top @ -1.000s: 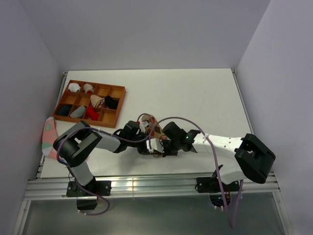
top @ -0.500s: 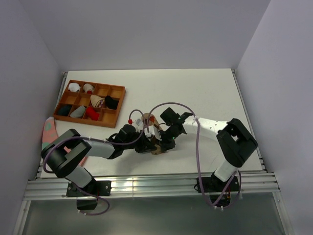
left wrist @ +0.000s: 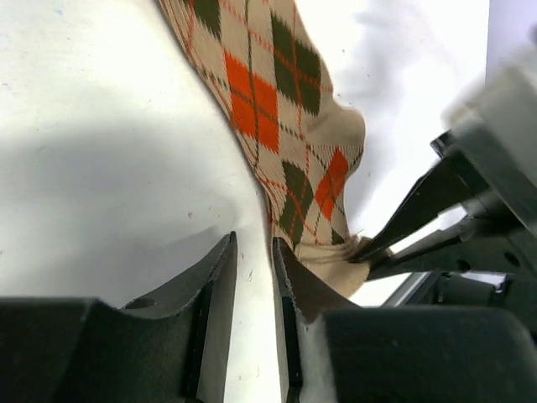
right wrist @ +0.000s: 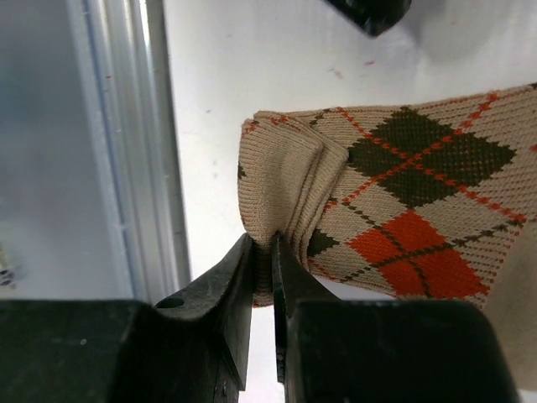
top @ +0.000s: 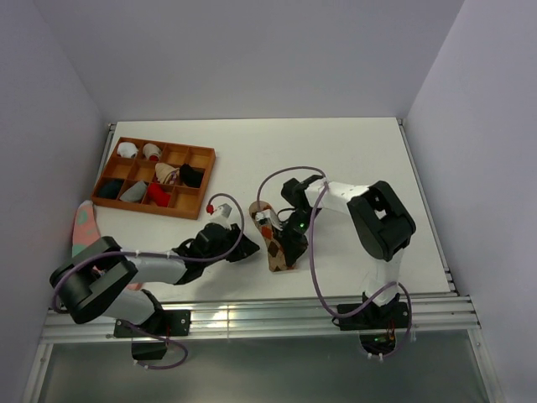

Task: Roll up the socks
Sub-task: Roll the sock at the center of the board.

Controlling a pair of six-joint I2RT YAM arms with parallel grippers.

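Observation:
One of the socks, the tan argyle one (top: 270, 235) with orange and dark green diamonds, lies stretched out on the white table, pointing toward the near edge. My right gripper (top: 289, 245) is shut on its folded cuff end; in the right wrist view the fabric (right wrist: 403, 189) is pinched between the closed jaws (right wrist: 270, 252). My left gripper (top: 242, 249) sits just left of the sock and apart from it. In the left wrist view its jaws (left wrist: 252, 256) stand slightly open over bare table, with the argyle sock (left wrist: 285, 109) just beyond the right finger.
A brown compartment tray (top: 206, 180) at the back left holds several small fabric items, one of them red (top: 158, 194). A pink sock (top: 84, 225) hangs at the table's left edge. An aluminium rail (top: 252, 315) runs along the near edge, close to the right gripper.
The left gripper has let go of the sock, opened a little and drawn back to the left. The right arm swung in, and the sock now lies longer toward the near edge.

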